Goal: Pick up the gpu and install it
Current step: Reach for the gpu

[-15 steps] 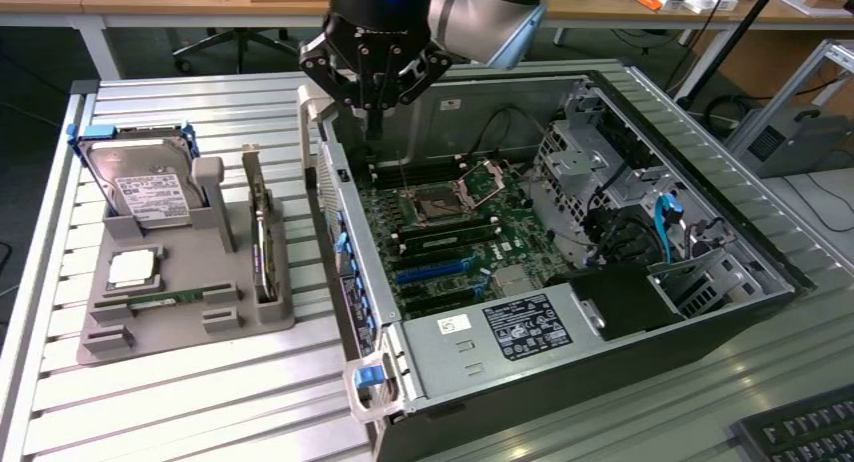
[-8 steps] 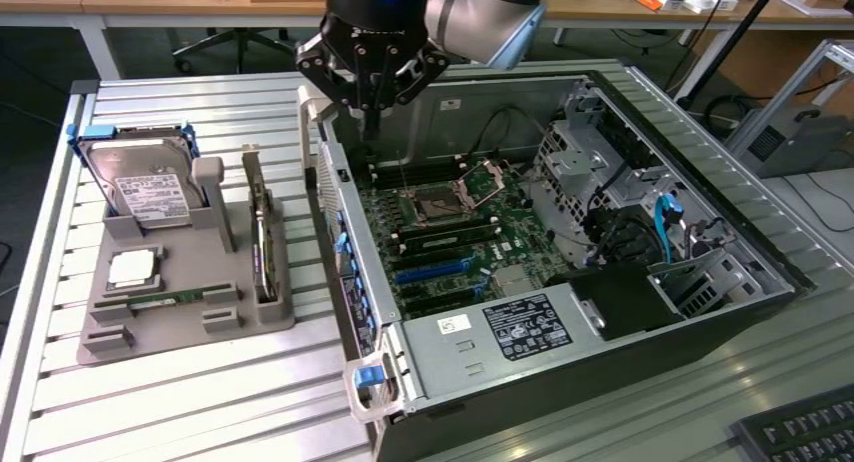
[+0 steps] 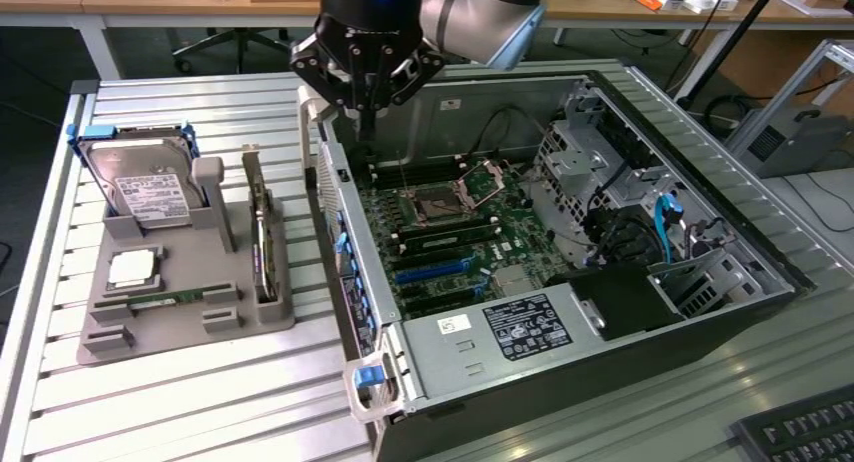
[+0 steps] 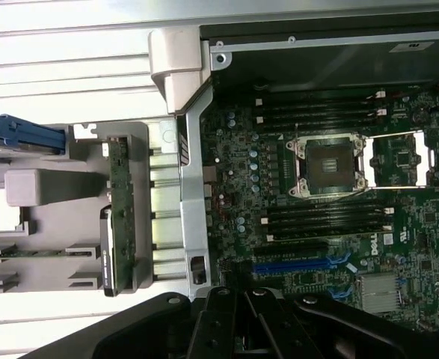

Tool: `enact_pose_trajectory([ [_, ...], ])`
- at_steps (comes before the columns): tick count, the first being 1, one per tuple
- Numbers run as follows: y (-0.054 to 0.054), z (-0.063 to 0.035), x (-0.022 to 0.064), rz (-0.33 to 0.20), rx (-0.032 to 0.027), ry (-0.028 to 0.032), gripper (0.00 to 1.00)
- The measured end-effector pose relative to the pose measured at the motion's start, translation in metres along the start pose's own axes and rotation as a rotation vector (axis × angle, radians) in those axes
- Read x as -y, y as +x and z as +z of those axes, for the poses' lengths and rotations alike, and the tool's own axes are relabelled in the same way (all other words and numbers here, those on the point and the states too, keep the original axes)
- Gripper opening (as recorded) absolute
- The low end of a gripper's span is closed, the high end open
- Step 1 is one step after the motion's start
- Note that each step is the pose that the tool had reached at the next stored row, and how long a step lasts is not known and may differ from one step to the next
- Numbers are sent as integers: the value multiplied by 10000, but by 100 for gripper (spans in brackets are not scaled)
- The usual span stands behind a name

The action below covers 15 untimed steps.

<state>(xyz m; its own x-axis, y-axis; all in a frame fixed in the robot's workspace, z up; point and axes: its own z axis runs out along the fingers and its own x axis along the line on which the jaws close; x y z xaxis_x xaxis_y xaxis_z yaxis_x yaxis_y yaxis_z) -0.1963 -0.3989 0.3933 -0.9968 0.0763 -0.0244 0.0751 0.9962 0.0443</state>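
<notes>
Exterior view: one gripper (image 3: 363,117), upper middle, closed, empty.
Gpu (image 3: 263,237): one, upright in tray (image 3: 160,327), left of frame.
Case (image 3: 447,107): one, open, right.

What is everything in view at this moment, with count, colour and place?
gpu: one, black and green, on edge in the holder, untouched.
hard drive: one, silver, blue carrier, holder's far end.
CPU chip: one, silver, flat in the holder.
RAM stick: one, green, beside the CPU chip.
holder: one, grey, on the table, exterior view's left.
computer case: one, black, open, beside the holder.
motherboard: one, dark green, inside the case.
expansion slot: one, blue, on the motherboard.
power supply: one, silver, labelled, case's near end.
keyboard: one, black, exterior view's lower right.
table: one, silver, slatted.
gripper: one, black, shut, empty, above the case wall nearest the holder.
</notes>
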Motion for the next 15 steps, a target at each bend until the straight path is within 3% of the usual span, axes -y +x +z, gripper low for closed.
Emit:
enact_pose_trajectory([
  [15,63,-2,5,0,1,0,10],
])
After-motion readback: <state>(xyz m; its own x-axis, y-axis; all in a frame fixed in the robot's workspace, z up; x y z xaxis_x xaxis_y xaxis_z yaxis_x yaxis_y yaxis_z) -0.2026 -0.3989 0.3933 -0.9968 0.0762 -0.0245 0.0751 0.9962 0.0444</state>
